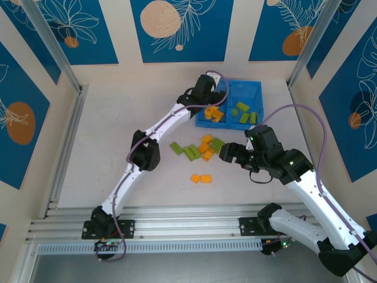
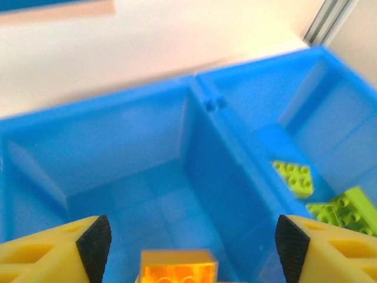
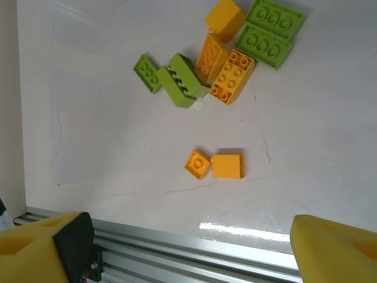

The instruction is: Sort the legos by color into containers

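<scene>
Left fingers (image 1: 207, 99): hovering above the left compartment (image 2: 129, 194) of the blue tray (image 1: 246, 84), standing wide apart, gripping nothing.
Left pads (image 2: 94, 246): flanking an orange brick (image 2: 178, 266) low in the wrist view, touching it on neither side.
Left compartment: holding a few orange legos (image 1: 213, 113), bunching toward its near end.
Right compartment (image 2: 306, 118): holding lime green legos (image 2: 294, 178), lying just beyond the divider (image 2: 206, 141).
Loose pile (image 3: 218, 59): lying on the counter (image 3: 106, 118) near the tray, mixing green and orange legos, several touching.
Orange pair (image 3: 215, 165): sitting side by side and touching, apart from the pile, nearer the aluminium rail (image 3: 177, 250).
Right fingers (image 1: 226, 153): hanging over the counter just right of the loose pile, spreading wide, holding nothing.
</scene>
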Controlling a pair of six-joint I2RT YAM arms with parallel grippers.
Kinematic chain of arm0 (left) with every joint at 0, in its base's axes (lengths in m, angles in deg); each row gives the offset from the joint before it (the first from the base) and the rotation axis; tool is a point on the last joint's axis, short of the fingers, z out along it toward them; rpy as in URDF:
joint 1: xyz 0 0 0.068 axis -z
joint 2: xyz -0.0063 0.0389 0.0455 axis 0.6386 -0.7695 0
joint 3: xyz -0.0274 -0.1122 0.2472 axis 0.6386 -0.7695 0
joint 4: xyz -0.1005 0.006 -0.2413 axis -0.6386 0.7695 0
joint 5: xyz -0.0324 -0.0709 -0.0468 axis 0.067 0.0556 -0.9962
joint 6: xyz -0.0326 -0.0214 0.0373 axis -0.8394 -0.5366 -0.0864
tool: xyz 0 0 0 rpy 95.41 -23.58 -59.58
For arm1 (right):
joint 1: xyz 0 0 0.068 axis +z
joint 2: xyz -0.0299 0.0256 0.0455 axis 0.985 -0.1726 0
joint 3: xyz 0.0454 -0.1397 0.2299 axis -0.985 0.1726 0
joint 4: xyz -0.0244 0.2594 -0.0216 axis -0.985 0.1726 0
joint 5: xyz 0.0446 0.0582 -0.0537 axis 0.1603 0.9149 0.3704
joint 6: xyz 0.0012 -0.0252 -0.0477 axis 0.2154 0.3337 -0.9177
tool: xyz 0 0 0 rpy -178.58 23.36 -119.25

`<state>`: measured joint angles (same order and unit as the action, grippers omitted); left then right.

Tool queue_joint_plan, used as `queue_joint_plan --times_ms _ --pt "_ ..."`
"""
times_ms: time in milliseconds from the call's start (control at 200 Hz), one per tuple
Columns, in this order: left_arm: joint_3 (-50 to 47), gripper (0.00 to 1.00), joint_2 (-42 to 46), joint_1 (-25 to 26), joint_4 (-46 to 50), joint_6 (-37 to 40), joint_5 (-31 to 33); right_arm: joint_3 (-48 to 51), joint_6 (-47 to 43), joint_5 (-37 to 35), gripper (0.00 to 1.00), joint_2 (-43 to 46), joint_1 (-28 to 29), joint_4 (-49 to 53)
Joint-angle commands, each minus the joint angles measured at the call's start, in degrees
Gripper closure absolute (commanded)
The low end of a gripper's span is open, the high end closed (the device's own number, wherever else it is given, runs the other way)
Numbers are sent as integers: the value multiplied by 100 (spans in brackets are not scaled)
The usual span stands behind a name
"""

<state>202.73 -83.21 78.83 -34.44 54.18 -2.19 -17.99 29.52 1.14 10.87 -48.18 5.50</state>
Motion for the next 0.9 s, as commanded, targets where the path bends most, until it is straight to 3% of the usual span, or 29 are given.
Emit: queue_joint_plan --times_ms 0,150,210,395,500,600,760,895 --pt "213 16 374 32 -110 -69 65 -15 76 -78 11 60 20 106" --pt "50 10 1173 123 560 63 -35 95 68 -163 10 48 19 51" --pt "-529 9 1781 191 635 123 -141 158 33 -235 9 22 10 37" --pt "-5090 7 4851 451 -1690 744 -758 281 -309 -203 9 -311 -15 -95" --pt "-6730 4 6348 572 -1987 1303 -835 276 -596 198 10 -780 36 -360" --pt "-7856 0 7643 595 -1620 1888 -906 178 -746 442 11 -1355 225 -689" --pt "-9121 0 9478 614 -107 3207 -1488 -297 -937 322 13 -2486 680 -1050" --pt "-9701 0 10674 613 1196 3754 -953 -1070 -1301 -96 24 -3656 1097 -1047"
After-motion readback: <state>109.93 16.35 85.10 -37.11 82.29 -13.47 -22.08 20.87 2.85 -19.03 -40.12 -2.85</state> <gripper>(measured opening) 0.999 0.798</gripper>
